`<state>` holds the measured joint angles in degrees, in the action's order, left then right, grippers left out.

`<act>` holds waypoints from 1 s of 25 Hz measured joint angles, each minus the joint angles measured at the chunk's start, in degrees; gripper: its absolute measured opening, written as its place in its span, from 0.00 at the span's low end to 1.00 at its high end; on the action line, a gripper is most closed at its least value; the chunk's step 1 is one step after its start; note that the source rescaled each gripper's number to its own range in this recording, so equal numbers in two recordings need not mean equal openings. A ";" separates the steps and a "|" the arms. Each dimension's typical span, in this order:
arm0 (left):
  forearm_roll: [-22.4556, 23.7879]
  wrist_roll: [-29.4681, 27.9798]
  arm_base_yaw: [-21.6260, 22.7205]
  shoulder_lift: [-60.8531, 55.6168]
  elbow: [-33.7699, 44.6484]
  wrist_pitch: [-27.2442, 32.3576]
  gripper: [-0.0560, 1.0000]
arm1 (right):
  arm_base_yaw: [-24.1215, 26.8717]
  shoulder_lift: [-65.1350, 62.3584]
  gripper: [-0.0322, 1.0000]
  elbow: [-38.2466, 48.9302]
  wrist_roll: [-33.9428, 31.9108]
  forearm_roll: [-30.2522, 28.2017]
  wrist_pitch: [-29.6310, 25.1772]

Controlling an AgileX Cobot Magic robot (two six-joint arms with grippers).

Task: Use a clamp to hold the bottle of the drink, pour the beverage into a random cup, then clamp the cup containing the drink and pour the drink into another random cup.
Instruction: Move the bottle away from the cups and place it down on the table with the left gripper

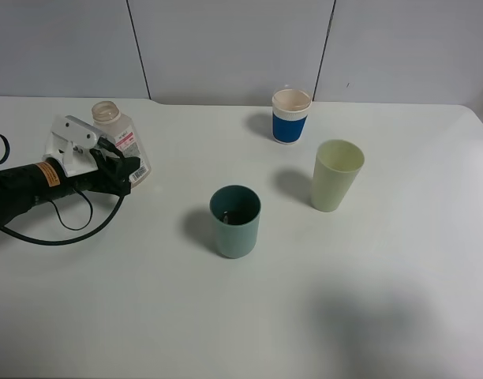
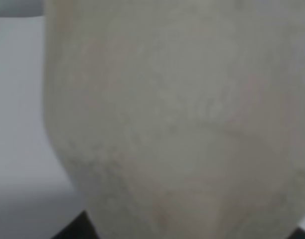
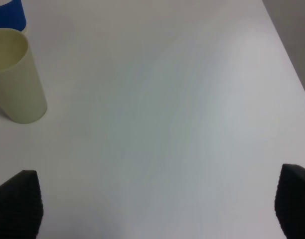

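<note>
Overhead, we see the left end effector [image 1: 125, 170] closed on the lower body of the bottle [image 1: 115, 130] at the far left of the table [image 1: 147, 316], with the wide neck uncapped and the pink-and-white label facing right. We judge the bottle to be light, thin-walled and smooth. It is likely to dent under a hard squeeze, so a hold low across its flat faces suits it. The teal cup [image 1: 235, 229] stands near the middle, with the yellow-green cup [image 1: 335, 178] to its right and the blue-banded cup [image 1: 290, 118] farther back, all well apart. The teal cup looks stiff, light and slick, and its taper suggests gripping mid-wall below the rim. Its inside is dark, so we cannot tell how much beverage it holds, nor whether any is left in the bottle. The right arm is out of this view. From the left wrist, the bottle [image 2: 182, 124] fills the picture as a pale blur, hiding the label but not the fingertips. From the right wrist, the right end effector [image 3: 155, 201] stands wide with nothing between its tips. The yellow-green cup [image 3: 18, 79] is well away from it, the blue-banded cup [image 3: 8, 15] is cut off at the edge, and the teal cup is unseen.
</note>
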<state>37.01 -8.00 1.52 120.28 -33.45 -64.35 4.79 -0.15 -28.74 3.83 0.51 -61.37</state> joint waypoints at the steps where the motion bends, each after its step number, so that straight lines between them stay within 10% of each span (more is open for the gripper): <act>1: 0.00 0.00 0.00 0.00 0.00 0.12 0.11 | 0.00 0.00 0.77 0.00 0.00 0.00 0.00; 25: 0.17 2.15 0.00 -0.25 0.00 0.98 0.14 | 0.00 0.00 0.77 0.00 0.00 0.00 0.00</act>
<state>37.18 -5.85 1.52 120.03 -33.45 -63.37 4.79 -0.15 -28.74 3.83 0.51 -61.37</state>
